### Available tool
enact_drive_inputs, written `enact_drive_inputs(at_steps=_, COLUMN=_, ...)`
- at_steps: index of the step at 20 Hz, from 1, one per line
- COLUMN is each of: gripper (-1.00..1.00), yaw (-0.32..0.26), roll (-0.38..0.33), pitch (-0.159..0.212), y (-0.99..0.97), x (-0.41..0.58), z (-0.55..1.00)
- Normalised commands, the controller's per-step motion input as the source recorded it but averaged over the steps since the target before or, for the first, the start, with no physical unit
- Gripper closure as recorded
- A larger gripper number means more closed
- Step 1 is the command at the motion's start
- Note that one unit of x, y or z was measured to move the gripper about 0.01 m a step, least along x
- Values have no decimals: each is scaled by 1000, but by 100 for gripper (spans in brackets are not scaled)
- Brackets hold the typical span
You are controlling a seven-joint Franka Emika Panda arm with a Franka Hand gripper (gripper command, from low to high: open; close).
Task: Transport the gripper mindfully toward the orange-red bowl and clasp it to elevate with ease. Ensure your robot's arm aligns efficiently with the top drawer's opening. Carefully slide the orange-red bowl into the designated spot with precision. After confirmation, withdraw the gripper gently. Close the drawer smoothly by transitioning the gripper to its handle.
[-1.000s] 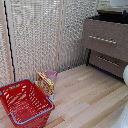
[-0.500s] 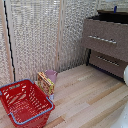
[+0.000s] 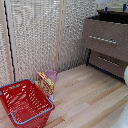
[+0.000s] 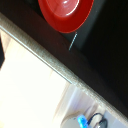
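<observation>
In the wrist view, the orange-red bowl (image 4: 65, 12) lies on a dark surface behind a pale slanted rim, apart from the fingers. One blue fingertip (image 4: 81, 121) shows at the picture's edge. In the exterior view, the gripper (image 3: 115, 8) hangs above the cabinet top at the upper right, its two blue tips spread apart and holding nothing. Below it are the dark-brown top drawer (image 3: 105, 40) and its silver handle (image 3: 102, 39). The bowl is hidden in the exterior view. A white piece of the robot's arm (image 3: 125, 75) shows at the exterior view's right edge.
A big red lattice basket (image 3: 22, 102) stands on the wooden floor at the exterior view's lower left. A small pink cup (image 3: 51, 76) and a yellow printed box (image 3: 45, 83) sit beside it. A lower drawer (image 3: 107, 62) is under the top one.
</observation>
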Motion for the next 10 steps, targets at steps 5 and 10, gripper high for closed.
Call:
enact_drive_inputs(at_steps=5, gripper=-100, yaw=150, roll=-353, pitch=164, y=50, x=-66, z=-114)
enact_drive_inputs(at_steps=10, gripper=-100, yaw=120, roll=-375, pitch=108, y=105, x=1, z=-151)
